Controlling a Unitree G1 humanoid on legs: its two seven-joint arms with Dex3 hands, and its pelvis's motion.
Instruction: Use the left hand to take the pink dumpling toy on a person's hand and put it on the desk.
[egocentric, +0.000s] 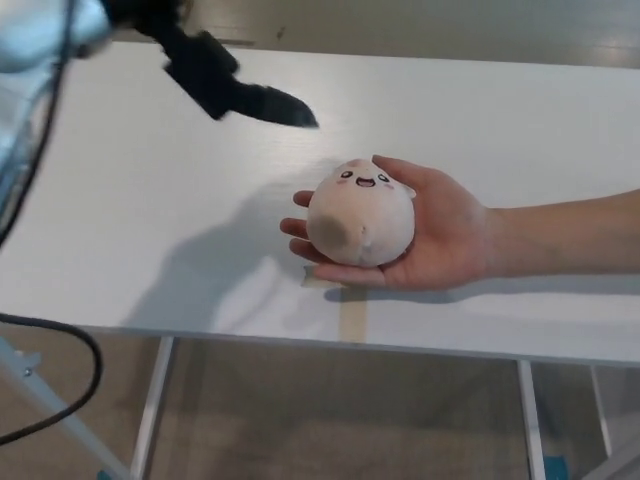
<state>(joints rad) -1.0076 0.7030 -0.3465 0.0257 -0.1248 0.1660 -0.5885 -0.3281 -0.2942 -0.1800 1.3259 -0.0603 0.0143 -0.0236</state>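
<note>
Pink dumpling toy (360, 213), round and soft with a small smiling face near its top, sat in the upturned palm of a person's hand (440, 235). The person's bare forearm (570, 235) reached in from the right edge of the picture and lay low over the white table (120, 200). The person's fingers curled lightly under and around the toy on its left side.

The robot's left hand (235, 90) came in from the upper left corner, black and blurred, above the far part of the table. It held nothing, and whether its fingers were apart or together could not be told, as only a dark pointed shape showed. The toy lay below and to the right of that hand, near it but clearly apart, with bare table between them. A broad soft shadow (220, 270) of the arm fell on the table below the hand and reached the toy's left side.

A strip of tan tape (350, 318) lay on the table's near edge, just below the person's hand. Black cables (60, 400) hung at the left edge. The robot's right hand was out of sight.
</note>
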